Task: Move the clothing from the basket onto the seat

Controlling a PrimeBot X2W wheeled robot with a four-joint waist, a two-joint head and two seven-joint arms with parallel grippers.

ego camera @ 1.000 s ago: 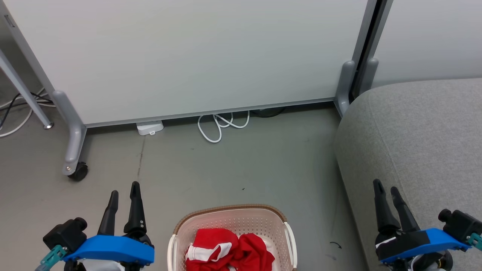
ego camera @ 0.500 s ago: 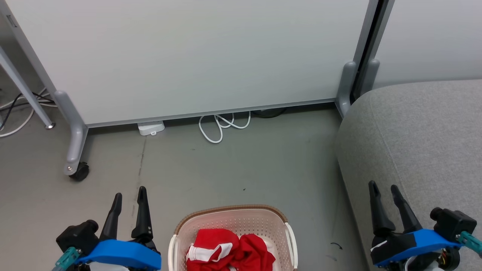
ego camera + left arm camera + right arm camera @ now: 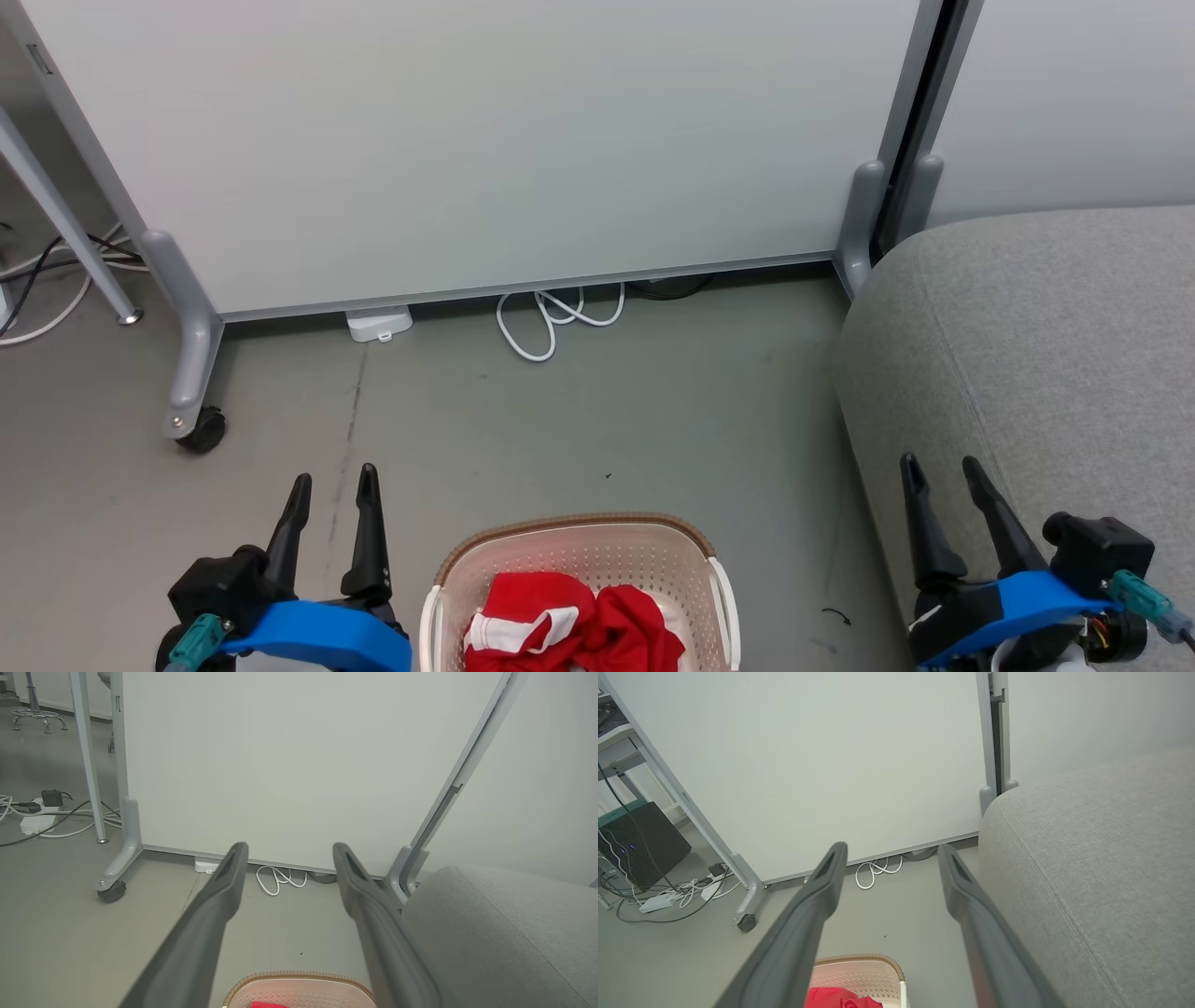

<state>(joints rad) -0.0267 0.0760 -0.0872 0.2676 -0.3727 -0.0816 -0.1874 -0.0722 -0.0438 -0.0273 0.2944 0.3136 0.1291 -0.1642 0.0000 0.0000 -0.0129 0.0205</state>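
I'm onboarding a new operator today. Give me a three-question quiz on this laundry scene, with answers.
1. True or false: the clothing already lies on the seat.
2. The basket stands on: A) the floor, B) the seat, C) a table?
3. Fill in: the left gripper and the right gripper both have their jaws ____.
Key: 1 false; 2 A; 3 open.
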